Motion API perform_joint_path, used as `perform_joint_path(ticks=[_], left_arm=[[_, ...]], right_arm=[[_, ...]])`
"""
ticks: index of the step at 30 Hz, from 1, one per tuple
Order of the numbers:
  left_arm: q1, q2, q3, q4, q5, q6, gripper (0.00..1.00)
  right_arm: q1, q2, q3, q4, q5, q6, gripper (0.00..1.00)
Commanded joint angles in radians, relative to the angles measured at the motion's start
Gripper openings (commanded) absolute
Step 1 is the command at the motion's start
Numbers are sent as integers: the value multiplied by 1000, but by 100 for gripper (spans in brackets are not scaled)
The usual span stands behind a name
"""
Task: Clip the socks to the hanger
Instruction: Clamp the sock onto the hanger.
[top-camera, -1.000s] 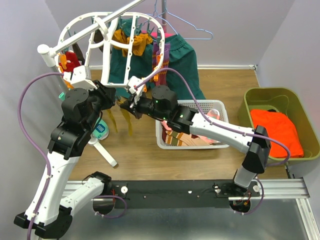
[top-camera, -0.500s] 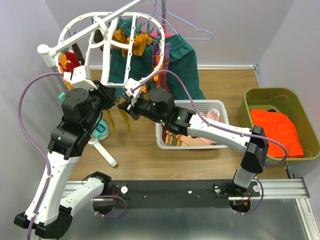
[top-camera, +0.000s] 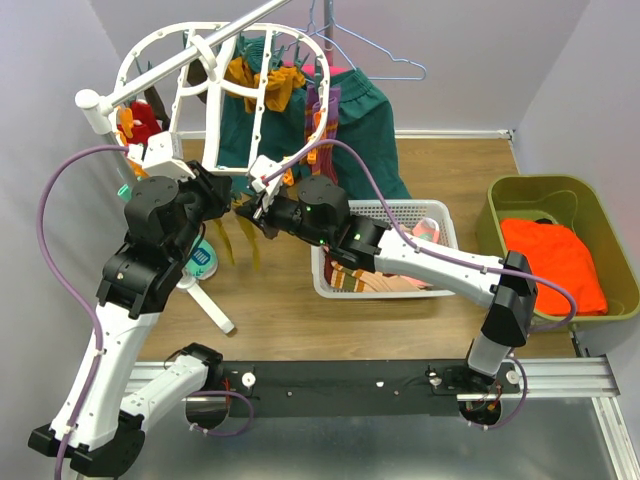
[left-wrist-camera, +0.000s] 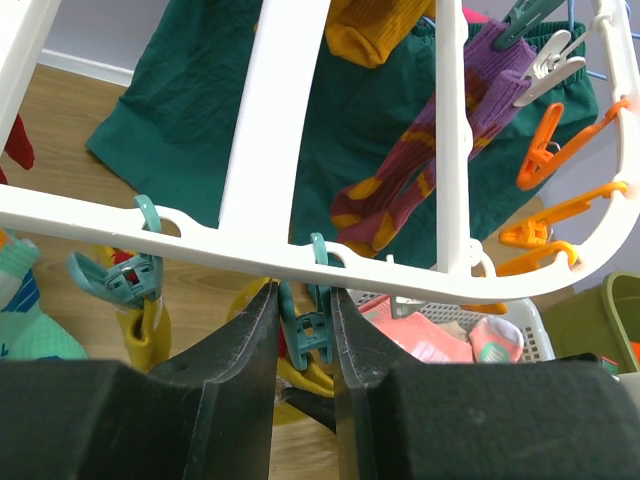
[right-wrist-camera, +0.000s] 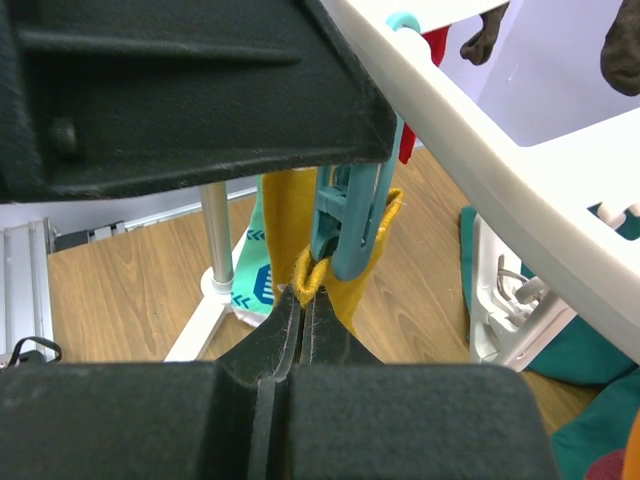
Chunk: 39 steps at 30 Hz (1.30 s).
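Wood tabletop (top-camera: 450, 170), lilac walls (top-camera: 480, 60); left jaws squeeze clip (left-wrist-camera: 305, 335), right jaws pinch mustard sock (right-wrist-camera: 285, 225).

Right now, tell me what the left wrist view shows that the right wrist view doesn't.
Only the left wrist view: a neighbouring clip further left, holding a second mustard sock, and pink socks in the white basket. Only the right wrist view: the stand's pole behind. Both: the teal clip with the left gripper closed on it, the mustard sock and the hanger.
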<state>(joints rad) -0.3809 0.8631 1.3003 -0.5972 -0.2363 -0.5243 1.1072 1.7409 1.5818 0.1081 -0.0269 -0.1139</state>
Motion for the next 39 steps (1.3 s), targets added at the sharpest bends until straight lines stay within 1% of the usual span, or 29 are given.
perform_joint_path(ticks=[1, 3, 9, 26, 29, 30, 32, 33, 36, 37, 39], left_arm=[[-1, 2, -19, -15, -3, 0, 0], [-1, 2, -21, -15, -4, 1, 0], [-1, -1, -27, -19, -17, 3, 0], [-1, -1, -39, -19, -43, 6, 0], [-1, -4, -30, -21, -41, 7, 13], [-1, -6, -27, -21, -41, 7, 23], [-1, -9, -22, -19, -43, 7, 33], [-1, -10, -18, -21, -43, 7, 43], [0, -13, -7, -24, -49, 7, 54], [0, -15, -4, -26, -51, 6, 59], [-1, -12, 2, -30, -52, 7, 63]], right_arm=[[19, -27, 14, 38, 22, -15, 1], [19, -29, 14, 42, 48, -17, 1], [26, -38, 14, 51, 58, -20, 1], [40, -46, 20, 45, 61, -30, 1], [42, -46, 18, 45, 61, -29, 1], [40, -44, 20, 45, 61, -29, 1], [42, -44, 18, 45, 62, -29, 1], [42, -44, 18, 47, 62, -29, 1], [42, -46, 21, 53, 59, -26, 5], [42, -44, 21, 54, 58, -24, 5], [42, -43, 29, 56, 50, -23, 7]])
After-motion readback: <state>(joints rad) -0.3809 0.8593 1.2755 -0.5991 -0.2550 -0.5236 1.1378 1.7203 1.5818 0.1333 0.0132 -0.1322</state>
